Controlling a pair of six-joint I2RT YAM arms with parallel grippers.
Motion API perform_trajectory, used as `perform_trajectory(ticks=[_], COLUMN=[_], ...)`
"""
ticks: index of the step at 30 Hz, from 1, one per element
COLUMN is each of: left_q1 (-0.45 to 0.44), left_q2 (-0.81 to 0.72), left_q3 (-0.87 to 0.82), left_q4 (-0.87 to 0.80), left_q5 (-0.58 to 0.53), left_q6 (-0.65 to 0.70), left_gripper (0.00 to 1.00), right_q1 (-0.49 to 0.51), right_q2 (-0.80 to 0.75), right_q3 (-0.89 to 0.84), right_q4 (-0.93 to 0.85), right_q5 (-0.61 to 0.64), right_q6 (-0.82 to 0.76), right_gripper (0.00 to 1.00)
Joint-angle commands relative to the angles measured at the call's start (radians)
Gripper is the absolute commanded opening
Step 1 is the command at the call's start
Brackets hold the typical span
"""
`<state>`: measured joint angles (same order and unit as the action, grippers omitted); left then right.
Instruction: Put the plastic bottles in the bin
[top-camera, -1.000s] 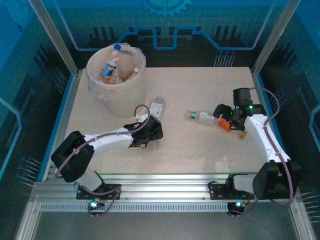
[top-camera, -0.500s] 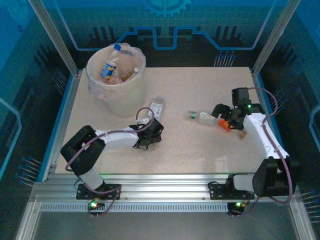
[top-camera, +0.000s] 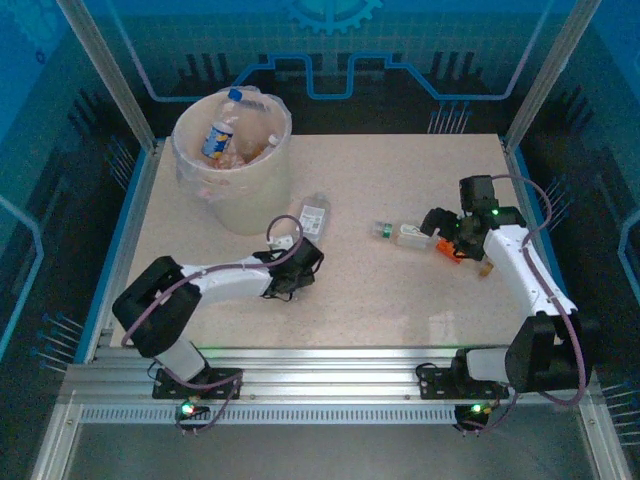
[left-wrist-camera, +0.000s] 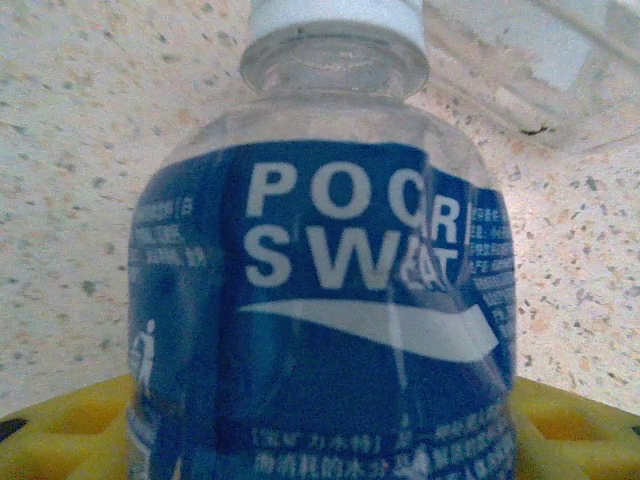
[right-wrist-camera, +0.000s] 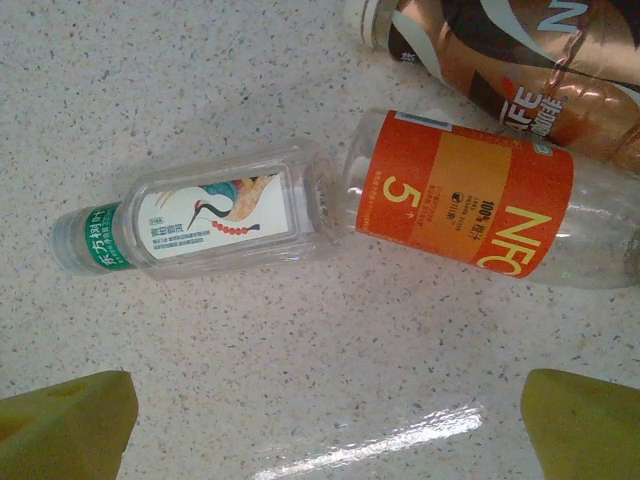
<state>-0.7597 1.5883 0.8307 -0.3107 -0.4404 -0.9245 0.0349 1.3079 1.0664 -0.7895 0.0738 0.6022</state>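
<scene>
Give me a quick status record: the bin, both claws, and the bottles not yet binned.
bin: far left corner of the table, several bottles inside
left claw: fingers either side of the blue-label bottle; grip unconfirmed
clear bottle: lying beside the bin, just beyond the left claw
right claw: open, above bottles, holding nothing
green-cap bottle: lying end to end with the orange-label bottle
brown bottle: lying beyond the orange-label bottle
outside bin: five
</scene>
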Motion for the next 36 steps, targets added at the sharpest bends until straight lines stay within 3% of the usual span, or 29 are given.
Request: perform_trajectory(ticks=[1, 5, 9, 15, 22, 30, 36], left_q1=[-0.016, -0.033, -0.051, -0.053, -0.047, 0.134, 0.335], left_q2=[-0.103, -0.220, -0.331, -0.464, -0.559, -0.518, -0.362], left_q3=[-0.031, -0.059, -0.071, -0.021, 0.159, 0.372, 0.602], left_q4=[-0.020, 0.023, 0.099, 0.234, 0.303, 0.378, 0.271], left_q5=[-0.059, -0.041, 0.047, 0.283, 0.242, 0.295, 0.367], left_q6=[0.038, 0.160, 0.311, 0.610, 0.935, 1.107, 1.064], left_gripper=[0.55, 0.55, 0.55, 0.51, 0.51, 0.50, 0.50], right_q1=[0.019, 0.024, 0.028, 0.037, 0.042, 0.046, 0.048], right_q2=[-0.005, -0.012, -0.018, -0.023, -0.022, -0.047, -0.060], right_q3=[-0.006, -0.006, -0.009, -0.015, -0.016, -0.024, -0.025], right_q4=[0.012, 0.014, 0.021, 0.036, 0.038, 0.031, 0.022], right_q5=[0.006, 0.016, 0.021, 0.024, 0.027, 0.037, 0.039], right_q6=[0.011, 0.014, 0.019, 0.028, 0.031, 0.030, 0.031], right_gripper=[1.00, 1.00, 1.00, 1.00, 1.00, 1.00, 1.00])
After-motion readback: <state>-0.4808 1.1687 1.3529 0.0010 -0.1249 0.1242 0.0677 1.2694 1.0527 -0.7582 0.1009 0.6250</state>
